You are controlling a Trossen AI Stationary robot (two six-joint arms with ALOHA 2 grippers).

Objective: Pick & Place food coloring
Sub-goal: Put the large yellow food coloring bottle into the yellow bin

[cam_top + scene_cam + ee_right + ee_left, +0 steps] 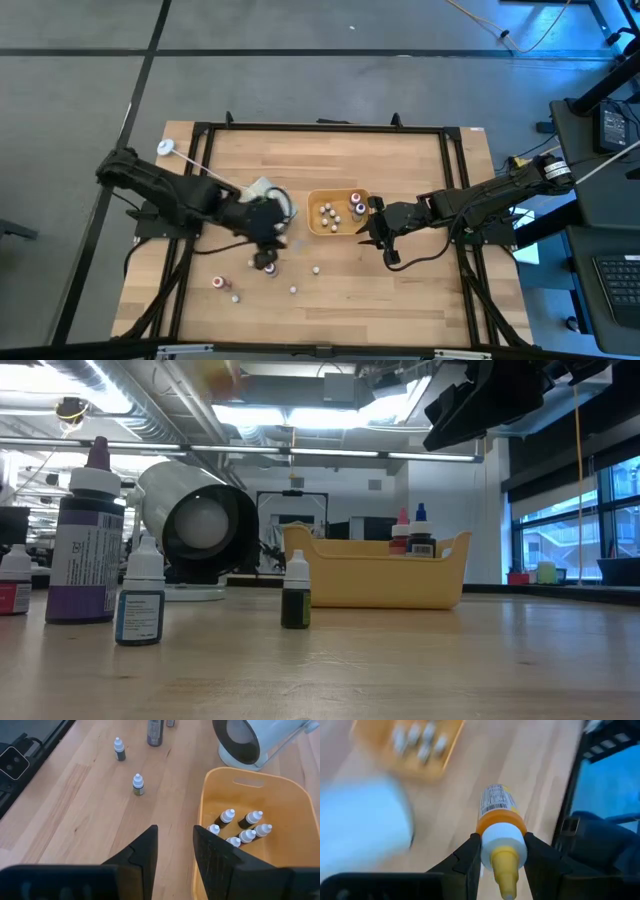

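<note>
left claw [501, 851] grips yellow-tipped food coloring bottle [499, 822].

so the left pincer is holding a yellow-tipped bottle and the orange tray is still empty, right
Not quite. The left pincer does hold the yellow-tipped bottle, but the orange tray is not empty: the right wrist view shows several white-capped bottles already lying in it.

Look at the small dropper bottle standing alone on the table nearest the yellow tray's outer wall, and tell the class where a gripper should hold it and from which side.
The small dropper bottle stands upright with bare wood all round it. Grip it at the white cap and shoulder, coming straight down from above, fingers either side. The body is narrow and light, so a sideways approach would probably tip it. The right gripper, empty beside the yellow tray, looks nearest.
</note>
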